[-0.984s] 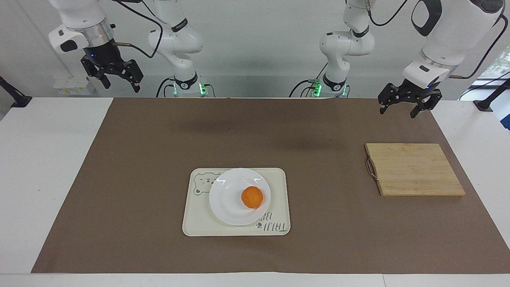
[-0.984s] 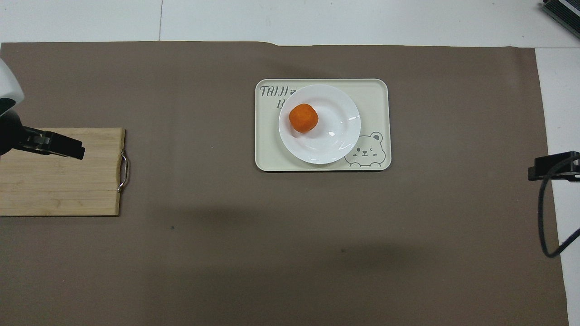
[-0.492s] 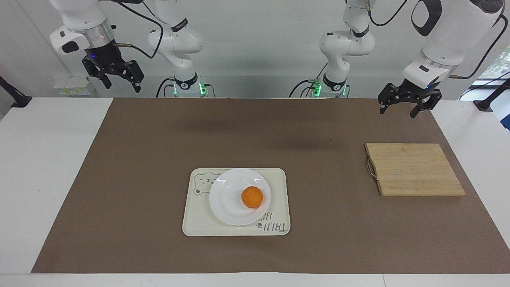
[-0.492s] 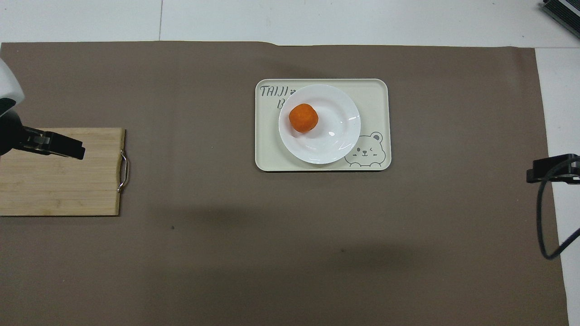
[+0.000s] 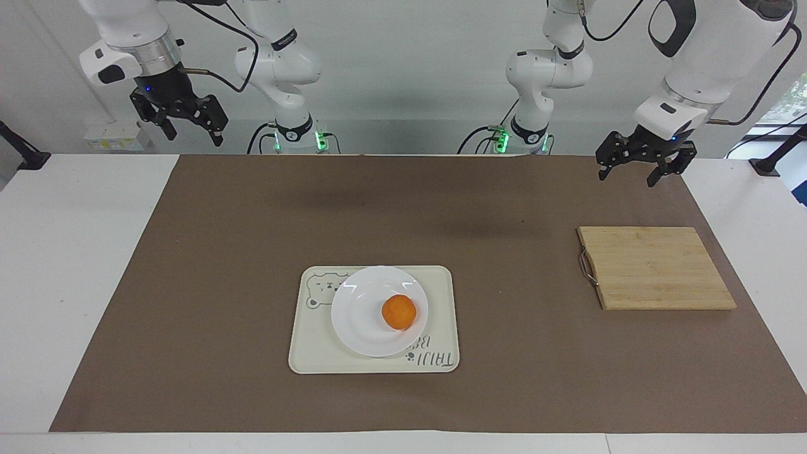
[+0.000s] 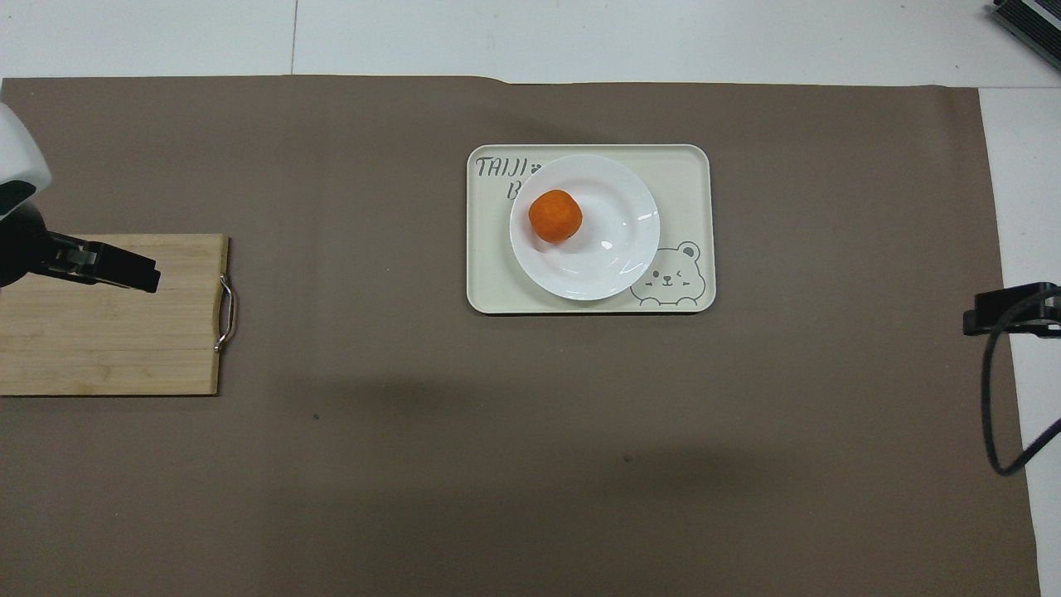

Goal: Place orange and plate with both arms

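Observation:
The orange (image 5: 398, 312) (image 6: 555, 215) rests in the white plate (image 5: 359, 315) (image 6: 613, 249), off its middle toward the left arm's end. The plate stands on a cream tray (image 5: 441, 284) (image 6: 688, 174) with a bear drawing, mid-table. My left gripper (image 5: 627, 178) hangs open and empty, high over the mat at the left arm's end; one of its fingers (image 6: 124, 272) shows over the cutting board from above. My right gripper (image 5: 194, 137) hangs open and empty, high at the right arm's end, and only a finger (image 6: 1007, 303) of it shows from above. Neither touches anything.
A bamboo cutting board (image 5: 656, 268) (image 6: 108, 332) with a metal handle lies on the brown mat (image 5: 189, 284) at the left arm's end. A black cable (image 6: 990, 414) loops down at the right arm's end of the overhead view.
The right gripper has barely moved. The left gripper has shifted very slightly. Orange, plate, tray and board have not moved.

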